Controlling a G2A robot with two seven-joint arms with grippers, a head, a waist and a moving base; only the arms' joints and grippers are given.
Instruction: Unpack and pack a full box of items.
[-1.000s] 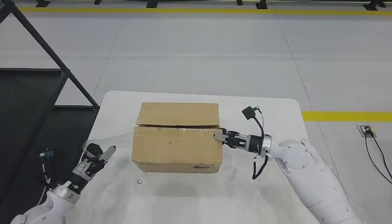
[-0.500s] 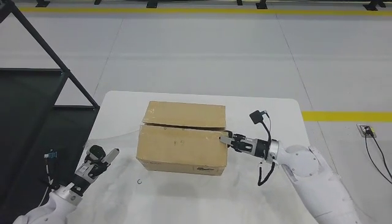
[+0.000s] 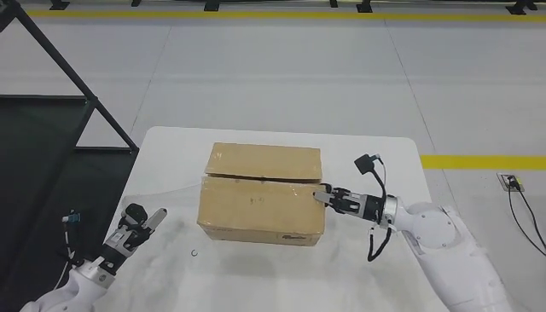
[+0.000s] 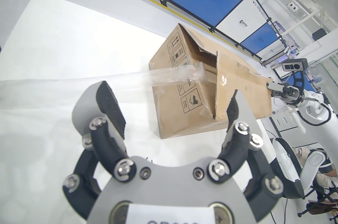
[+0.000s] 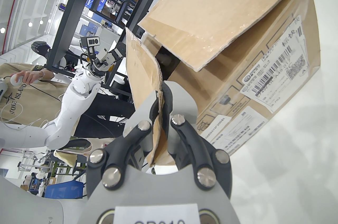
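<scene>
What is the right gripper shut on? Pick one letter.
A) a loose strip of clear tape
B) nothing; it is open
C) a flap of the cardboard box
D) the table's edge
C: in the right wrist view the right gripper is closed on the edge of a flap of the cardboard box.

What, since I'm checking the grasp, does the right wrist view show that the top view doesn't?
Right wrist view: the right claw shut on the edge of a cardboard flap, the dark gap under the flaps, and printed labels on one end of the box. Top view: the whole table, with the box mid-table and the left claw apart from it. Both: the box and the right claw at its flap.
</scene>
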